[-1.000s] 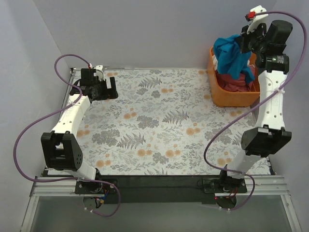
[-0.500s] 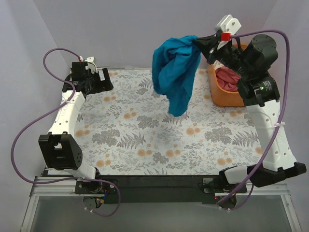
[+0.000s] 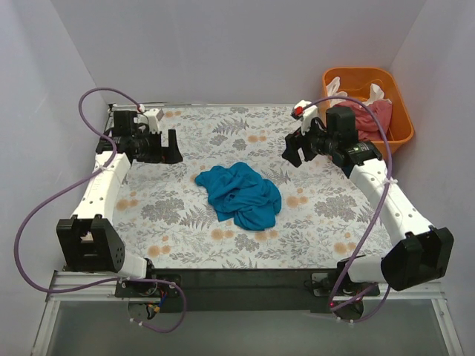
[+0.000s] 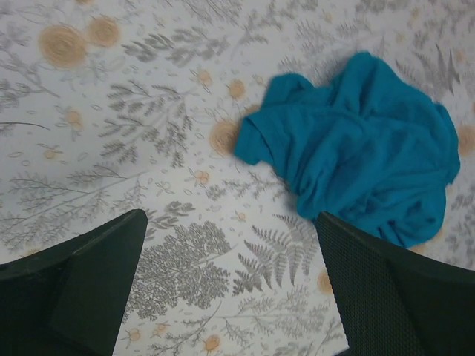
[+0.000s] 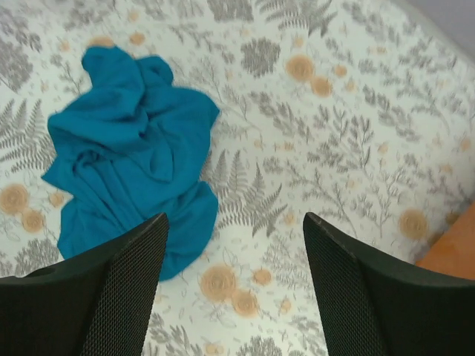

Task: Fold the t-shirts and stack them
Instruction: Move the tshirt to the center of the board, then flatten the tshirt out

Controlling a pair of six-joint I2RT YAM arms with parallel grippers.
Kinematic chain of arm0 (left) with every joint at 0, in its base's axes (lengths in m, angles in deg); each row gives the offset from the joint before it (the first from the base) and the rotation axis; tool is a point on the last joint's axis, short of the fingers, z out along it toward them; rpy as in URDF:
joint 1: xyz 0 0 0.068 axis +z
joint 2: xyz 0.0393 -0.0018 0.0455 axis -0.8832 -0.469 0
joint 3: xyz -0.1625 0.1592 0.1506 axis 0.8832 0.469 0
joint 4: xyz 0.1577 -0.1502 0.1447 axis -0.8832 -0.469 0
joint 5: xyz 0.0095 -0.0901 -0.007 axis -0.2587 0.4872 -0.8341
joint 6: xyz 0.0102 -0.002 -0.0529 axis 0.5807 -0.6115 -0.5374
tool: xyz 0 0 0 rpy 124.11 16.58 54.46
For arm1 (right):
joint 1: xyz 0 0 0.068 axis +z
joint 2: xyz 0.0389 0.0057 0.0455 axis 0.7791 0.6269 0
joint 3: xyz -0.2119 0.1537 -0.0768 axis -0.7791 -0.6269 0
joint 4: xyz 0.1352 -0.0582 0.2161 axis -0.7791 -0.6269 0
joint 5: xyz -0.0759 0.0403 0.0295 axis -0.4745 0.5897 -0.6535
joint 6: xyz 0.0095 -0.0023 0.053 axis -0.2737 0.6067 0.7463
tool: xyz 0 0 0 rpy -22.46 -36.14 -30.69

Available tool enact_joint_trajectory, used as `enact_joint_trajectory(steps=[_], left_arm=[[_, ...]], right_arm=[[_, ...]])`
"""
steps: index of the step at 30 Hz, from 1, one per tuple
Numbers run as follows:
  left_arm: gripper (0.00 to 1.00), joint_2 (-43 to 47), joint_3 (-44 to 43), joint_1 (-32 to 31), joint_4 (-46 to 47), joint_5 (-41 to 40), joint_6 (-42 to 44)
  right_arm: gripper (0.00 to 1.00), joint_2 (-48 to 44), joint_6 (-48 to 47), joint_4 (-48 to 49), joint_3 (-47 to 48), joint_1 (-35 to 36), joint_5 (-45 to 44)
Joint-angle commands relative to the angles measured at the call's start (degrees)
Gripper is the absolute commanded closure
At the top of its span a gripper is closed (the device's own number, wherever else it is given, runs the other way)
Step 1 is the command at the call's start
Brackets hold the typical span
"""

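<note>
floral tablecloth (image 3: 185, 215) with a crumpled teal-blue t-shirt (image 3: 241, 194); left fingers (image 4: 82, 289) and right fingers (image 5: 96, 297) wide apart, empty

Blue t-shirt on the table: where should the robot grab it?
Grab the flat flap sticking out of the crumpled teal-blue cloth t-shirt on its left side, probably from above with the left gripper. It lies thin there; the middle is piled in folds.

The bench (image 3: 185, 245) wears a cloth printed with grey ferns and orange blooms, evenly lit, spreading beneath the left fingers (image 4: 82, 289) and the right fingers (image 5: 371, 289). Plain pale lilac-grey walls (image 3: 223, 52) rise beyond them and to either side. An aluminium rail (image 3: 245, 294) edges the bench behind them.
</note>
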Motion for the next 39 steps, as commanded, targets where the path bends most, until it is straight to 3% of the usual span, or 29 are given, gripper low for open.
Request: enact_joint_trajectory(steps=[1,2,7,13,18,25,30,33,35,37,38,39], left_arm=[[0.02,1.2,3.9,0.0,-6.8,13.3,9.3],[0.02,0.9,4.8,0.0,-7.2,15.3,10.0],[0.04,-3.5,9.2,-2.6,-4.3,16.2,9.5],[0.3,-11.8,8.1,-7.3,-1.9,16.4,8.1],[0.32,-16.2,8.5,-8.9,2.1,14.7,5.0],[0.34,-22.7,6.0,-8.9,5.7,14.9,0.6],[0.39,-25.6,4.8,-9.0,7.5,15.4,-1.7],[0.43,-27.1,4.4,-9.0,8.9,16.9,-3.8],[0.49,-28.6,3.9,-9.0,9.8,17.1,-5.6],[0.65,-29.3,3.2,-9.0,10.9,16.7,-6.8],[0.72,-30.0,2.7,-9.0,11.0,16.7,-7.6],[0.88,-30.2,2.2,-8.9,11.1,16.5,-8.1]], right_arm=[[0.21,2.9,-3.4,-10.2,2.3,-1.6,5.4],[0.13,4.3,-3.6,-12.1,2.4,-1.6,6.7],[0.14,8.0,-5.3,-13.2,-3.2,-0.6,9.5],[0.27,10.7,-7.1,-13.1,-8.5,2.4,12.6],[0.29,13.4,-6.6,-10.4,-13.0,4.2,13.9],[0.3,18.9,-5.1,-6.0,-12.0,6.9,13.0],[0.39,23.4,-4.9,-4.5,-10.4,8.2,11.7],[0.55,24.6,-4.9,-4.3,-10.1,8.3,11.7],[0.78,24.2,-5.1,-4.6,-9.9,8.3,11.4],[0.96,23.3,-5.4,-5.0,-8.9,8.2,10.3],[0.99,22.3,-5.6,-5.4,-8.5,7.9,9.7],[0.99,21.6,-5.8,-5.8,-7.9,7.5,9.4]])
